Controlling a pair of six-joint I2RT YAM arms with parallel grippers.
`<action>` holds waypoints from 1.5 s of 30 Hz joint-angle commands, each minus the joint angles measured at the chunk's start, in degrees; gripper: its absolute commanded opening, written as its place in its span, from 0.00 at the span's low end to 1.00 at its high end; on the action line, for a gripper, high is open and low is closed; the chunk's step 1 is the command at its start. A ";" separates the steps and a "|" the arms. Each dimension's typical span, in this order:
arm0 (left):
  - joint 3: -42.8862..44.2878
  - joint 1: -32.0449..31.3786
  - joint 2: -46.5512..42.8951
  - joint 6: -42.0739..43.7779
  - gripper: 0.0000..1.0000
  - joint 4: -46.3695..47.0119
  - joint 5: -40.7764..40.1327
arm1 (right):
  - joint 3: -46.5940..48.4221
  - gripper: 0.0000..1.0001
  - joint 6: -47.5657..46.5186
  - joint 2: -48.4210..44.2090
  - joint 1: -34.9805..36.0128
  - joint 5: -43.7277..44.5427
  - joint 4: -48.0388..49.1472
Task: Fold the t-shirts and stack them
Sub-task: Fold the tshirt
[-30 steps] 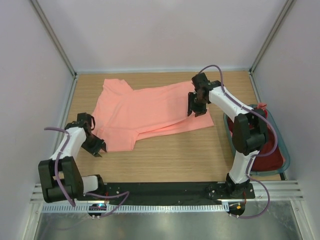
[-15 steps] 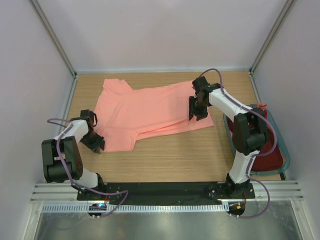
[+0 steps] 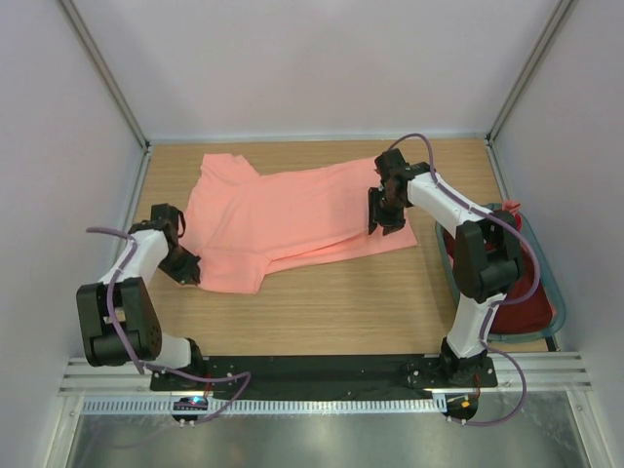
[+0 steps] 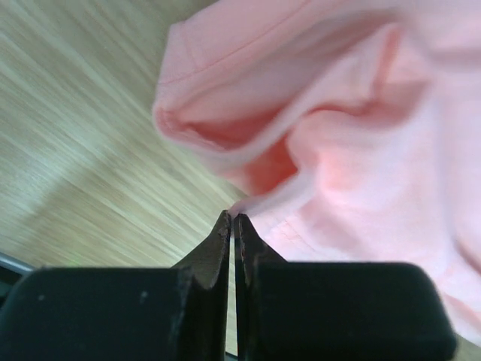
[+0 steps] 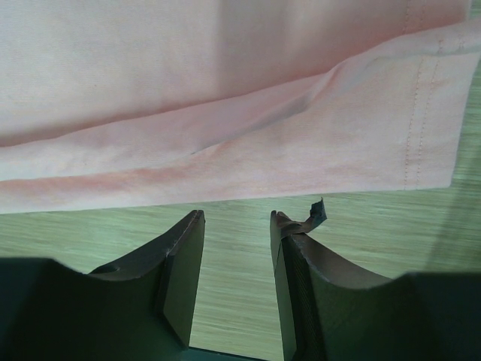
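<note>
Wooden table (image 3: 331, 312): salmon t-shirt (image 3: 292, 210), basket (image 3: 558, 304).

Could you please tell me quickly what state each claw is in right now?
Left claw: closed, apparently pinching an edge of the salmon-pink t-shirt.
Right claw: open, holding nothing, just short of that shirt's hem.

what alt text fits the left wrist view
The left arm's black fingers are shut, their tips touching the folded edge of a bunched salmon-pink t-shirt lying on the wooden table.
</note>
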 commanded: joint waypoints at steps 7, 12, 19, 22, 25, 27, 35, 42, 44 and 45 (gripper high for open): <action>13.80 -0.10 -0.36 -0.25 0.00 1.50 6.60 | 2.58 0.47 -0.41 -1.51 0.05 0.23 -0.42; 21.36 -0.10 10.01 0.11 0.00 5.81 11.18 | 4.69 0.47 0.37 0.15 -0.13 -0.55 0.19; 26.83 -0.27 18.11 0.99 0.00 8.89 12.68 | 6.27 0.47 1.08 2.70 -0.13 -0.91 1.16; 28.06 -0.27 20.13 1.07 0.00 10.30 12.86 | 6.71 0.47 1.52 3.93 -0.13 -1.52 1.86; 29.73 -0.27 22.24 0.99 0.00 10.74 13.12 | 6.98 0.47 1.52 5.16 -0.30 -0.56 2.30; 30.69 -0.27 23.38 0.81 0.00 11.44 13.21 | 7.41 0.47 1.35 5.87 -0.65 0.23 2.30; 36.14 -0.27 28.30 -0.94 0.01 12.41 14.35 | 11.89 0.47 1.26 9.90 -1.36 1.99 1.78; 40.62 -0.19 30.51 -3.67 0.13 11.98 15.06 | 15.94 0.47 1.87 12.98 -1.36 1.73 1.16; 42.38 -0.27 29.55 -4.37 0.21 11.19 14.01 | 16.47 0.47 2.48 13.16 -1.36 0.86 1.60; 42.74 -0.27 29.28 -4.72 0.24 11.44 13.74 | 16.47 0.47 2.75 13.16 -1.27 0.24 1.86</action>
